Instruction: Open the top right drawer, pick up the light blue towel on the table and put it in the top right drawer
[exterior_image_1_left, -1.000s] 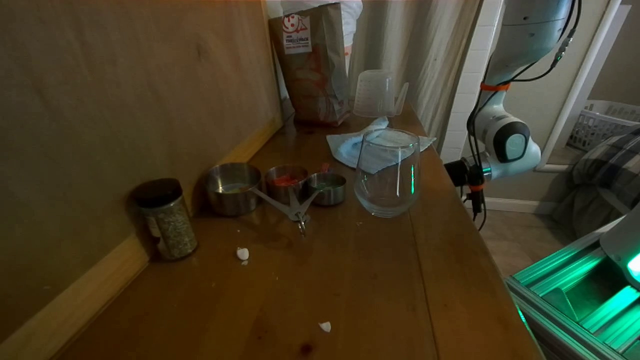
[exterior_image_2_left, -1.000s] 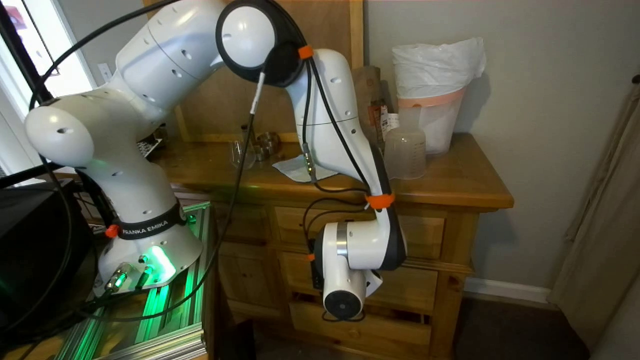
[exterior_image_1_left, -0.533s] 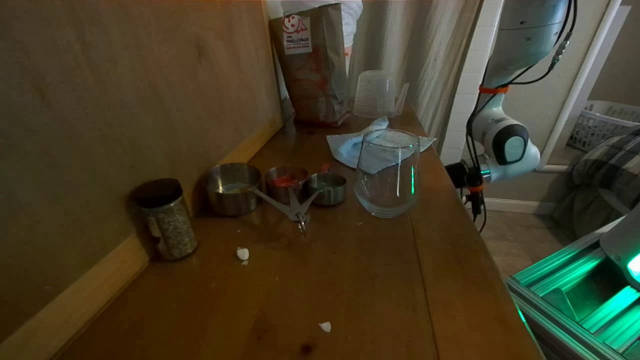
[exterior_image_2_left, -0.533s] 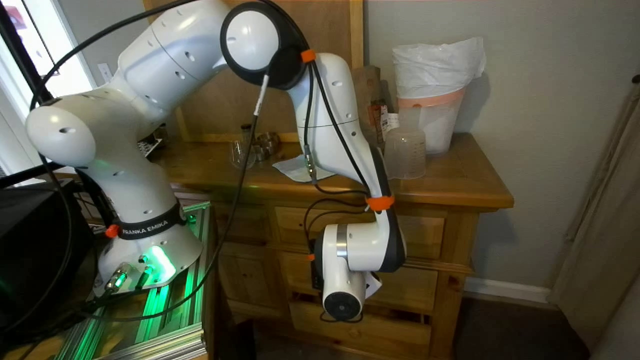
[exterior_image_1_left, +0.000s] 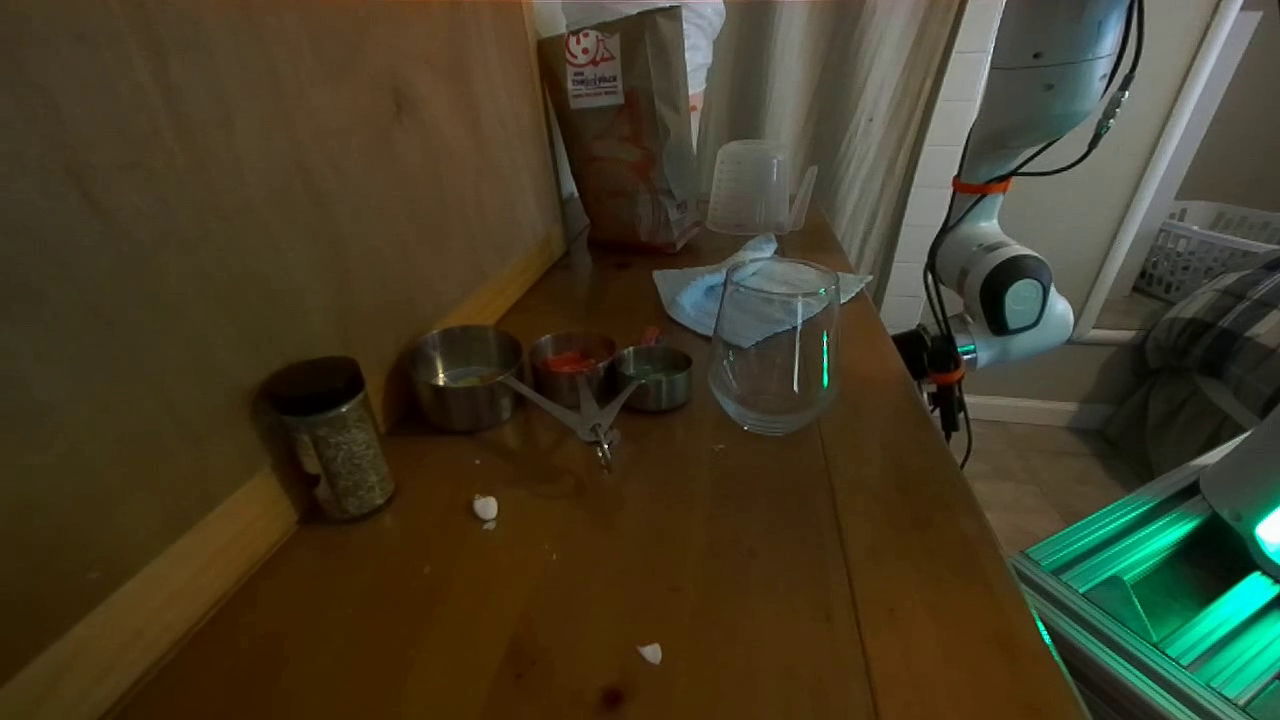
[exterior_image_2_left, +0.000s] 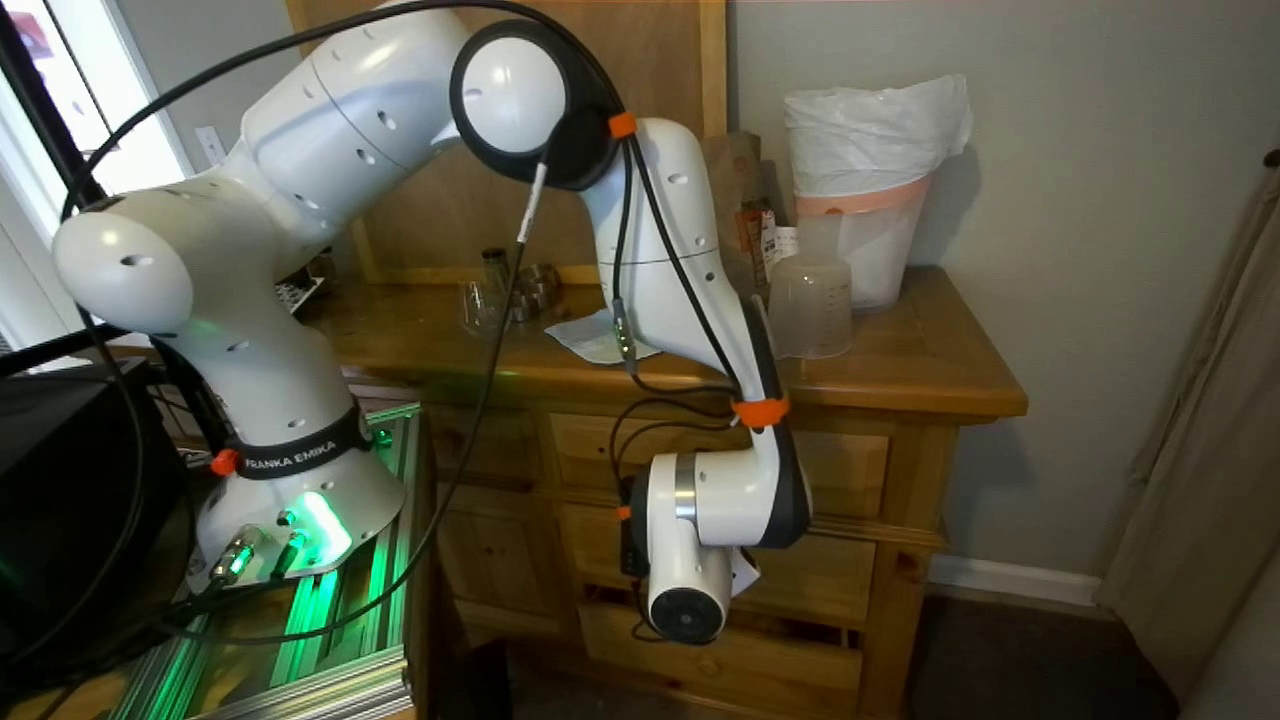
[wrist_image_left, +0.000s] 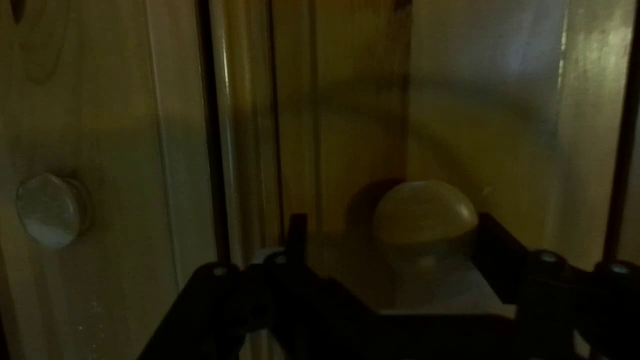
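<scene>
Gripper (wrist_image_left: 394, 242) at the knob (wrist_image_left: 425, 212), the top drawer (exterior_image_2_left: 848, 475) apparently closed: the opening step, I judge, is in hand.

The fingers (wrist_image_left: 298, 237) stand well apart, with the knob between them, nearer to one; whether this one touches it, I cannot tell, but nothing seems gripped. The light blue towel (exterior_image_1_left: 695, 297) lies on the counter (exterior_image_1_left: 700, 560), partly behind the glass (exterior_image_1_left: 770, 390) in an exterior view. Next, the gripper should centre, close on the knob and pull straight.

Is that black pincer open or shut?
Open: the wrist view shows the pincer with fingers apart, a round wooden knob between them.
</scene>
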